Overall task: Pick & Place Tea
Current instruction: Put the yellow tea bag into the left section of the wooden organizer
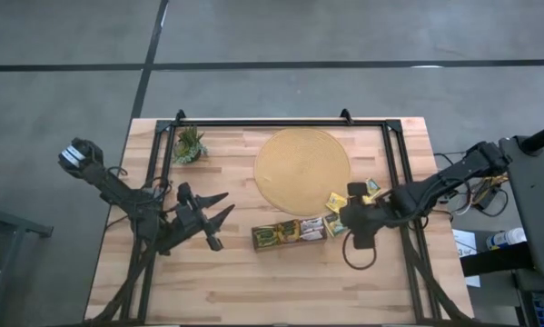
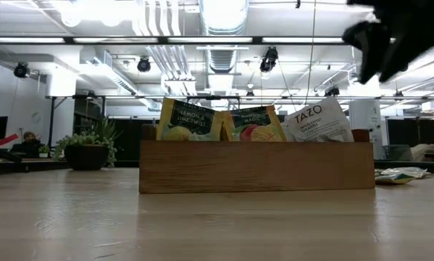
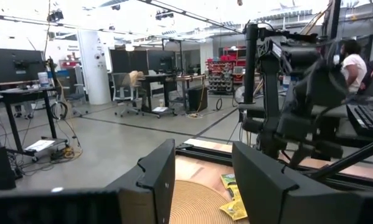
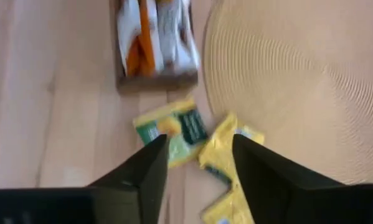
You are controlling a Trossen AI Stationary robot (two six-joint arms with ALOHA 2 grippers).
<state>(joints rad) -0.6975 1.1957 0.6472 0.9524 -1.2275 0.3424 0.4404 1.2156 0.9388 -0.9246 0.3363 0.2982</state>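
Several tea sachets stand upright in the brown oblong tray (image 1: 288, 233) (image 2: 256, 165): a yellow one (image 2: 191, 122), an orange one (image 2: 253, 125) and a white one (image 2: 318, 122). Loose yellow sachets (image 1: 335, 202) (image 4: 170, 130) lie flat on the table at the round mat's (image 1: 303, 168) near-right edge, and another (image 4: 226, 146) lies beside them. My right gripper (image 1: 349, 218) (image 4: 198, 149) hangs open above these loose sachets, well off the table in the low view (image 2: 390, 36). My left gripper (image 1: 224, 204) (image 3: 202, 168) is open, left of the tray.
A small green plant (image 1: 189, 145) (image 2: 86, 148) stands at the far left of the table. A black frame (image 1: 281, 123) runs along the far edge and down both sides. Bare wood lies along the near edge. A person (image 3: 354, 62) shows in the room beyond.
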